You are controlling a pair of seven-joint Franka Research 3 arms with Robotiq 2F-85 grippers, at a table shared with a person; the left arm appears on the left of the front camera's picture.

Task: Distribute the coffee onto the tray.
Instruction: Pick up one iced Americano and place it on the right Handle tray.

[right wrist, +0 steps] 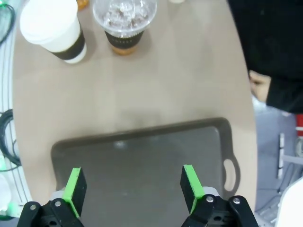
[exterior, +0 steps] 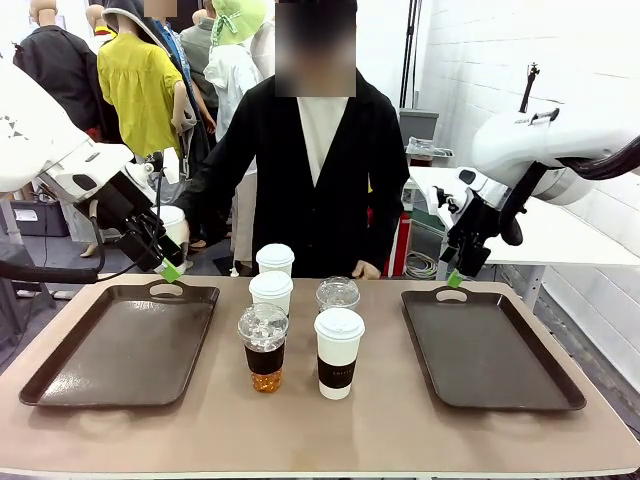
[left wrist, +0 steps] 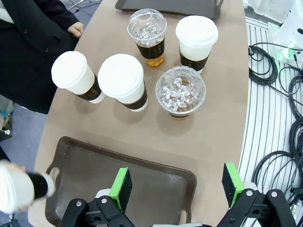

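Front view is showing the coffee cups standing in the middle of the tabletop. The left gripper and right gripper are hanging open, holding nothing. Cups are likely squashing easily, so I'd be squeezing gently around the sleeve.

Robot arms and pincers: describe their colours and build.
The left arm and right arm have smooth white shells with dark joints. The left pincer and right pincer are black and two-fingered, each finger tipped with a bright green pad. Black cables trail beside both arms.
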